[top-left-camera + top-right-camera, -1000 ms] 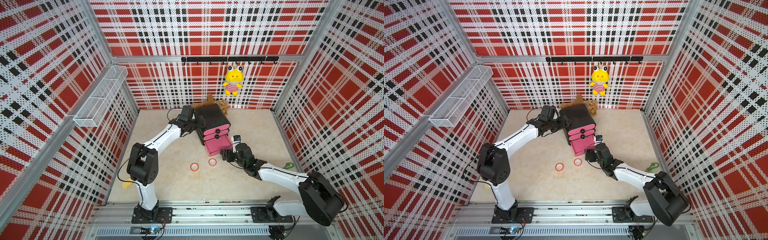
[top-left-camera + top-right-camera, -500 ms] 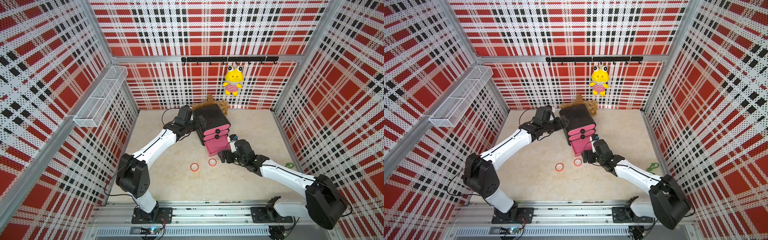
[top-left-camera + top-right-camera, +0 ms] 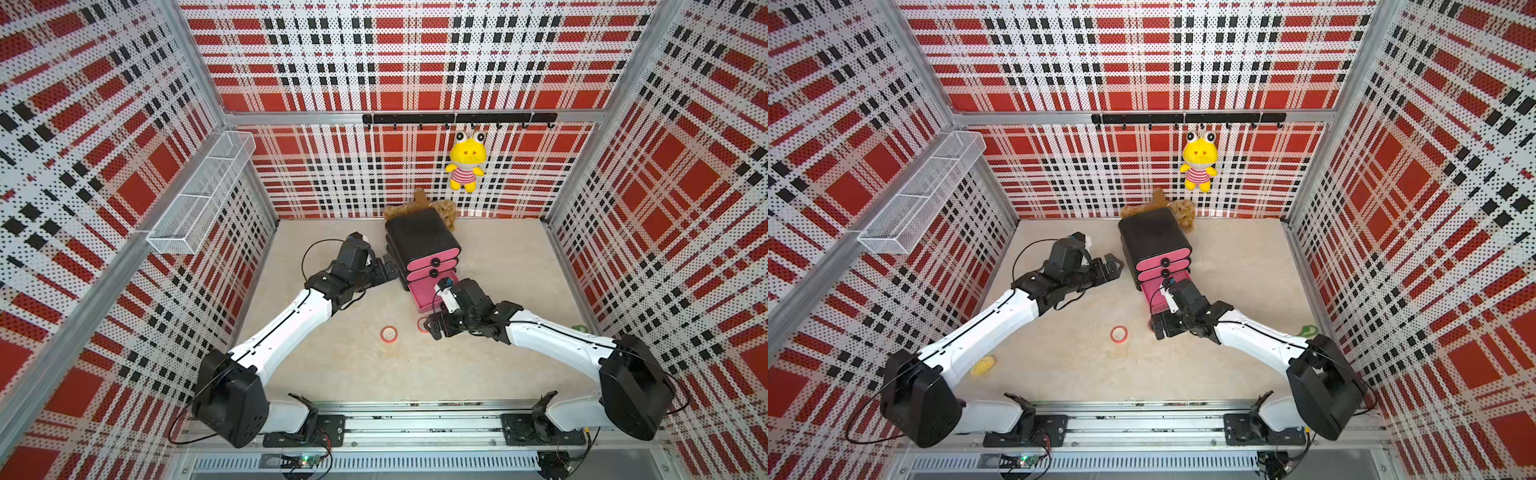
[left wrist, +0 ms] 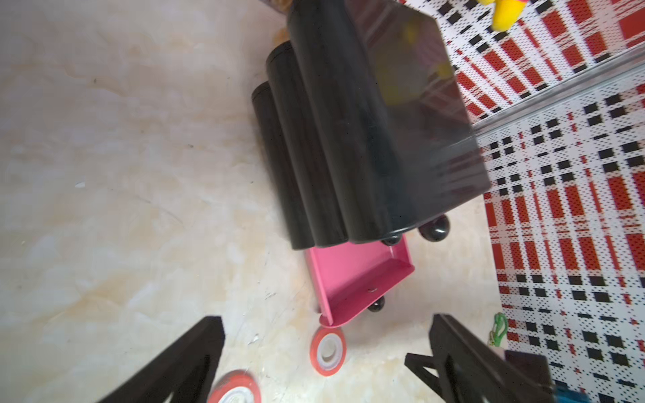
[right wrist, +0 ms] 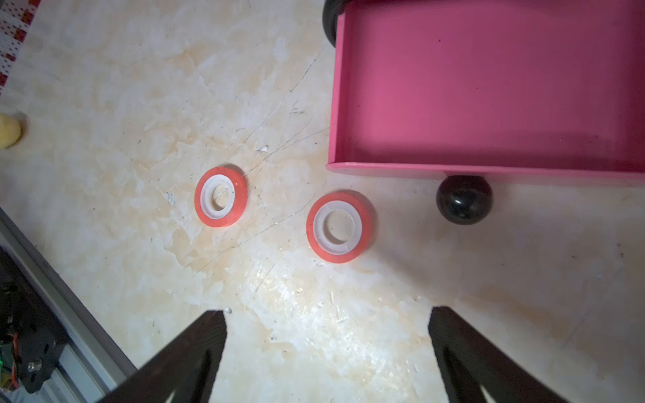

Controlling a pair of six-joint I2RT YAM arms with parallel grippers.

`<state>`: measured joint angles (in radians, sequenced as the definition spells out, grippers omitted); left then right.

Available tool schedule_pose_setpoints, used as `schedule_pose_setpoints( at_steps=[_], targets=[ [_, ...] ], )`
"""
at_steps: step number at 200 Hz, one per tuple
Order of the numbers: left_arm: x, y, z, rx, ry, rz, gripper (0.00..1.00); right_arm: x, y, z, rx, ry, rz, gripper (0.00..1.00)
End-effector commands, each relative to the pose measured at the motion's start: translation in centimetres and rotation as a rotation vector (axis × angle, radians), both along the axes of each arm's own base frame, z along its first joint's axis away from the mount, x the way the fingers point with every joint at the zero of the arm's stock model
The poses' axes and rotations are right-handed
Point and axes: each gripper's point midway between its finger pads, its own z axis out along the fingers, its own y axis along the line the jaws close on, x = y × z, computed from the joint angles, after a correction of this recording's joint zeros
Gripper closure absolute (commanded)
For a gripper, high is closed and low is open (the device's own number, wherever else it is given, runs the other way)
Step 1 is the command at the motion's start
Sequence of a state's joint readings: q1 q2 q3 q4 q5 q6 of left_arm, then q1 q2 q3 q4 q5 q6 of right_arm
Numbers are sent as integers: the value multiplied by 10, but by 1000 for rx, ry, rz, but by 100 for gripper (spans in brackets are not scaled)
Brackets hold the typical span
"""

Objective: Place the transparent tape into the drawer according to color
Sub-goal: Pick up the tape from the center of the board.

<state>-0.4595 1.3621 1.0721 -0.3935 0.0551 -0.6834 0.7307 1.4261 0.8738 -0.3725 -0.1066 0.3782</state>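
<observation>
- The small black rounded three-tier cabinet [image 3: 419, 239] stands at the upper middle of both top views. Its two upper pink fronts are closed.
- The pink bottom drawer [image 5: 488, 87] is pulled out and shows no contents in the right wrist view. Its round black knob [image 5: 463, 199] is clear of both arms.
- Change noted: the left gripper [image 3: 1115, 268] has drawn back from the cabinet's side, where it stood a second ago. It now sits just beside the cabinet, apart from it. Its jaws are spread wide and hold nothing.
- Change noted: the right gripper [image 3: 433, 328] has left the drawer front and swung down toward the tapes. Its jaws are also spread wide and empty.
- Two red-orange tape rings with pale cores lie flat on the beige tabletop, in front of the open drawer and outside it.
- The nearer red-orange ring [image 5: 341, 226] lies at the centre of the right wrist frame, just beside the knob.
- The farther red-orange ring [image 5: 220, 201] lies left of centre, apart from the first.
- No purple or yellow-orange rings are visible.
- Assessment: opening and bracing appear finished. The drawer is ready to receive, and the right gripper is placed to pick the nearer ring next. Neither ring is stowed yet.
</observation>
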Motion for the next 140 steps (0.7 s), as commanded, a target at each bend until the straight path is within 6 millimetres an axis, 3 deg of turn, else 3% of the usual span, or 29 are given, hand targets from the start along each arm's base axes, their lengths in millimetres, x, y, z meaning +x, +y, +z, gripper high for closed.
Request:
schedule_pose_setpoints(
  at_steps=[1,46,89,140],
  targets=[
    [-5,11,3,-5,-26,14,1,-2,-5,-10,-103,26,11,1],
    [-12,28,-1,-96,-59,35,1,2,6,-28,-191,60,27,2],
    [-15,43,-19,-107,-20,42,1,10,17,-42,-270,97,20,5],
    [-16,58,-21,-119,-28,54,1,16,27,-54,-325,128,21,9]
  ],
)
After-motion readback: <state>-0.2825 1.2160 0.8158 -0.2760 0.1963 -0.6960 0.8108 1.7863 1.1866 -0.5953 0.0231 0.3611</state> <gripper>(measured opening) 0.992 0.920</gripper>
